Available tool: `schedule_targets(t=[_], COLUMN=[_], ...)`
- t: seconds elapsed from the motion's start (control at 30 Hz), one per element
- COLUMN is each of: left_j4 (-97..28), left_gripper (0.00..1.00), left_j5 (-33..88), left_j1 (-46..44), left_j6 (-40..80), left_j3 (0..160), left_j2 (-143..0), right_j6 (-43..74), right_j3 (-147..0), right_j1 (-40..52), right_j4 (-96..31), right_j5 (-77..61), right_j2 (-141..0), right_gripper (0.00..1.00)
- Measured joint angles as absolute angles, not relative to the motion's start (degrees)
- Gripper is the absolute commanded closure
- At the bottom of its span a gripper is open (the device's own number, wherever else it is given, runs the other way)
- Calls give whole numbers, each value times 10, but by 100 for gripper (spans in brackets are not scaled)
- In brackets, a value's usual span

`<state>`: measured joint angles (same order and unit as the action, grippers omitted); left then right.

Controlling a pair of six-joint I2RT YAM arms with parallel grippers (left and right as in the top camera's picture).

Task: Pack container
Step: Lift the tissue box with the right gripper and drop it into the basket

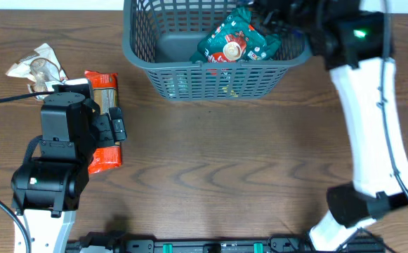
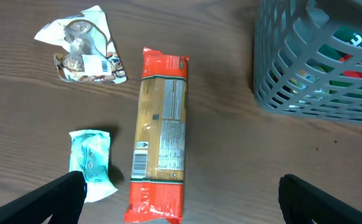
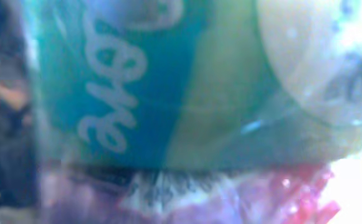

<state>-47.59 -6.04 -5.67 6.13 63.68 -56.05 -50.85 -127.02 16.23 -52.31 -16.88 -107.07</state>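
Observation:
The dark grey slatted container (image 1: 142,43) stands at the top centre and holds green and red snack packets (image 1: 235,43). It also shows in the left wrist view (image 2: 293,87). My left gripper (image 2: 181,182) is open and hovers over the lower end of a long red and orange packet (image 2: 161,130), which lies flat on the table (image 1: 104,90). A small teal packet (image 2: 91,155) lies by its left finger. My right gripper (image 1: 263,17) is raised near the container's right side. Its wrist view is filled by a blurred teal packet (image 3: 137,81), and its fingers are hidden.
A crumpled clear wrapper (image 1: 38,65) lies at the far left, also in the left wrist view (image 2: 84,46). The white right arm (image 1: 369,126) runs down the right side of the wooden table (image 1: 225,154).

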Motion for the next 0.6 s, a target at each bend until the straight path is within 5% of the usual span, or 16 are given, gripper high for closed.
schedule_targets(t=[0.6], left_j4=[-476], left_gripper=[2], left_j5=[-60], left_j1=[-57], left_j6=[61], left_j3=[637], left_j2=[-561], right_j6=[-517], right_j3=[-1270], right_j1=[210], right_j4=[-590], right_j5=[-189], right_j2=[-1264], right_gripper=[99])
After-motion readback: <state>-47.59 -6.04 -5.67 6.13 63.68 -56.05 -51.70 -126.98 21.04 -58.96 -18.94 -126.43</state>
